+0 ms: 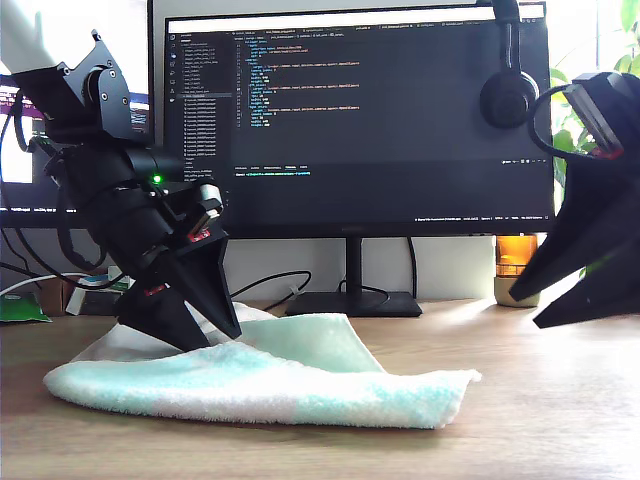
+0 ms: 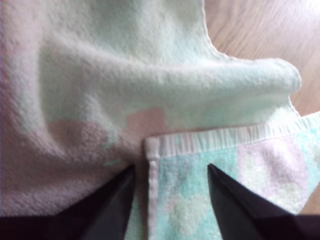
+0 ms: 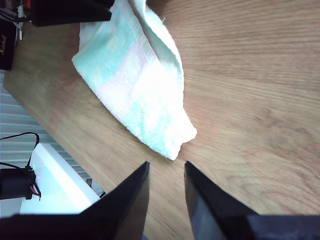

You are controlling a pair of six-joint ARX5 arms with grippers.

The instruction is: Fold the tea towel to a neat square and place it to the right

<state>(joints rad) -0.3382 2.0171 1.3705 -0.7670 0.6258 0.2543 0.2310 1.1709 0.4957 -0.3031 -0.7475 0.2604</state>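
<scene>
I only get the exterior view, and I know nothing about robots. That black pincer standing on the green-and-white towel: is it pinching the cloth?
Observer: No. The first wrist view shows my first pincer with its jaws apart, straddling the tea towel.
Operator: What lies between them?
Observer: A white hemmed corner of a towel layer lying on top of the rest.
Operator: And the other arm, at my view's right?
Observer: My second pincer is open a little with nothing between its jaws, and the bare wooden table is below it.
</scene>
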